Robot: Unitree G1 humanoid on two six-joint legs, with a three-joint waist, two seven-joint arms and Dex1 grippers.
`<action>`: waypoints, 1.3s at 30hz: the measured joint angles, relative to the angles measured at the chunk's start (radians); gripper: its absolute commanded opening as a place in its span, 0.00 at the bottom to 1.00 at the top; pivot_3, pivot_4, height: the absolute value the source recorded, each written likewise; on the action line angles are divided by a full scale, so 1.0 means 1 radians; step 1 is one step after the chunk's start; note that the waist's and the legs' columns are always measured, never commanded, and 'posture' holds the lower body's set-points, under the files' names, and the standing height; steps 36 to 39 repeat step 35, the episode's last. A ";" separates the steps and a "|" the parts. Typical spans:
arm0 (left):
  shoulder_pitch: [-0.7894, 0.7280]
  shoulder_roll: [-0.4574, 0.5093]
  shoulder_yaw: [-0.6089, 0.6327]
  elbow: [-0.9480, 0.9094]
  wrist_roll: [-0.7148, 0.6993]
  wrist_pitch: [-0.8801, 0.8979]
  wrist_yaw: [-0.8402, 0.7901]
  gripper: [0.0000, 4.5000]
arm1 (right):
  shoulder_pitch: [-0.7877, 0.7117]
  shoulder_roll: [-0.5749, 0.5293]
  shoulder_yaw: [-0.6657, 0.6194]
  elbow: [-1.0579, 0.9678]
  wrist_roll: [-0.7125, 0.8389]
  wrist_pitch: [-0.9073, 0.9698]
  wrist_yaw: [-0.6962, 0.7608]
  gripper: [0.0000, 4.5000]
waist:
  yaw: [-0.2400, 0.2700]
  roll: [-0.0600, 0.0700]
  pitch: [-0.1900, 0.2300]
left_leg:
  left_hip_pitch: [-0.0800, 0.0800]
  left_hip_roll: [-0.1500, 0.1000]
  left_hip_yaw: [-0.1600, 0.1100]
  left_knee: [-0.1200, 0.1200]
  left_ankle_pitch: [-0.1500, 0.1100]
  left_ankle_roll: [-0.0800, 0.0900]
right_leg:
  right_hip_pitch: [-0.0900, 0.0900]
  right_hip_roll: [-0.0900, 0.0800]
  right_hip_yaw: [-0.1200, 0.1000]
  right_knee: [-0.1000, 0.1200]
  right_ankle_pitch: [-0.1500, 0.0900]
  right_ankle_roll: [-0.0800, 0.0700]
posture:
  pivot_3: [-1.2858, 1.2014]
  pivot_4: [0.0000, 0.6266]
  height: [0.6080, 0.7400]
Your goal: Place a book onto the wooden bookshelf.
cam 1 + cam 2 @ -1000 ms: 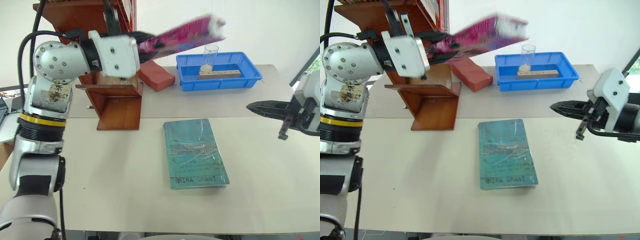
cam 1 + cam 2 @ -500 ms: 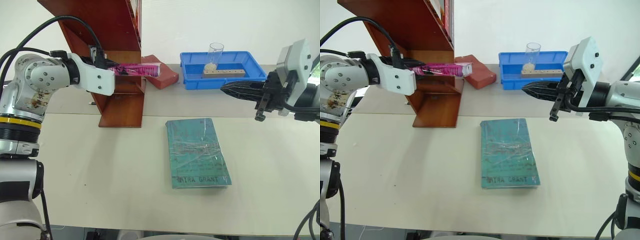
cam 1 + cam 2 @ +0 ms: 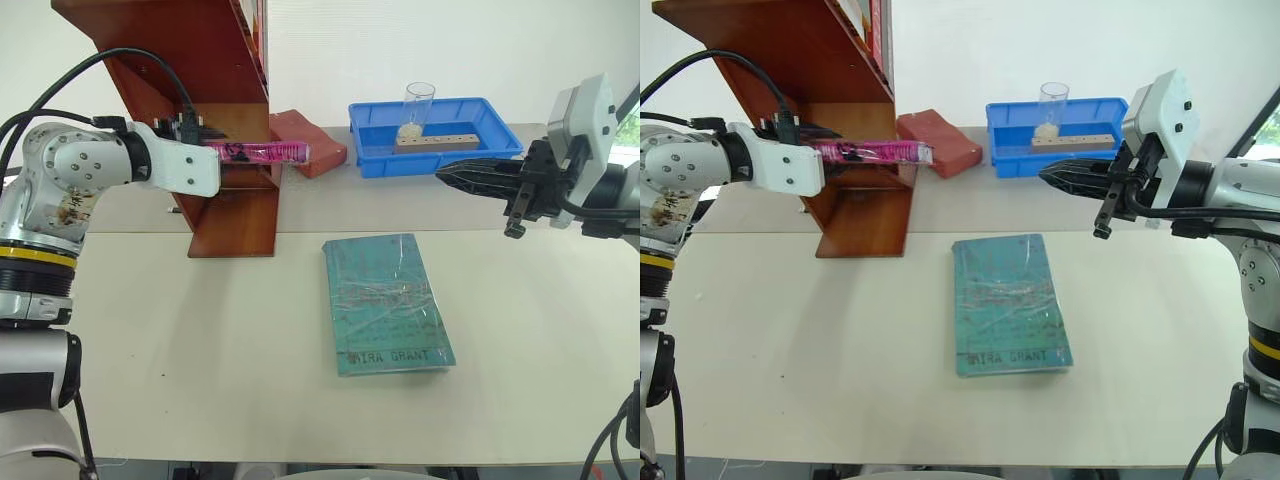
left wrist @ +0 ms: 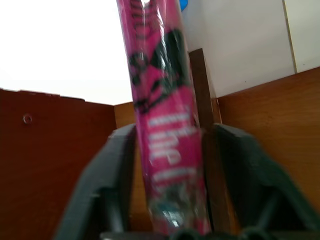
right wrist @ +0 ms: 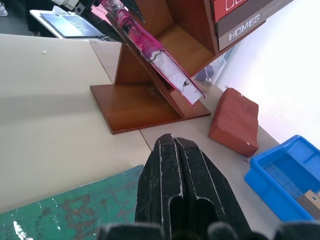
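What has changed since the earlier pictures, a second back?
The left gripper brought the book down from mid-air to stand upright in the wooden bookshelf, and its jaws now stand apart beside it. The right gripper, shut, swung inward. The teal book stayed put.

— What does the left arm (image 3: 60, 200) look like, at the left edge of the frame?
— Silver rounded joints with small screws, a yellow-and-black band, black cables looping overhead.
— And the right arm (image 3: 1230, 185), at the right edge?
— White wrist housing with screws, grey tube, black fingers (image 5: 182, 185).
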 measured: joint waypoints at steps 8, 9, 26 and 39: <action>0.054 0.020 0.027 -0.085 -0.051 0.072 -0.039 0.99 | 0.013 -0.004 -0.001 0.027 -0.002 -0.010 0.012 0.00 | 0.005 -0.001 0.000 | -0.001 0.000 0.000 0.001 0.000 0.000 | 0.000 0.000 0.000 0.000 -0.001 0.001 | 0.52 0.24 0.31; 0.064 0.021 0.046 -0.105 -0.075 0.095 -0.049 0.99 | 0.017 -0.008 -0.002 0.033 -0.004 -0.015 0.015 0.00 | 0.005 -0.001 0.000 | -0.001 0.000 0.000 0.001 0.000 0.000 | 0.000 0.000 0.000 0.000 -0.001 0.001 | 0.52 0.24 0.31; 0.512 0.129 0.481 -0.608 -0.684 1.003 -0.190 0.99 | 0.013 -0.241 -0.017 0.213 -0.087 -0.173 0.261 0.00 | -0.002 -0.005 0.003 | 0.011 0.005 0.004 -0.002 0.000 0.000 | 0.000 0.001 -0.002 0.001 -0.003 -0.001 | 0.52 0.24 0.31; 0.547 0.134 0.535 -0.671 -0.763 1.058 -0.152 0.99 | -0.007 -0.224 0.012 0.239 -0.119 -0.211 0.280 0.00 | 0.001 -0.005 0.003 | 0.011 0.005 0.006 -0.004 0.000 0.000 | 0.000 0.000 -0.001 0.000 -0.003 -0.001 | 0.52 0.24 0.31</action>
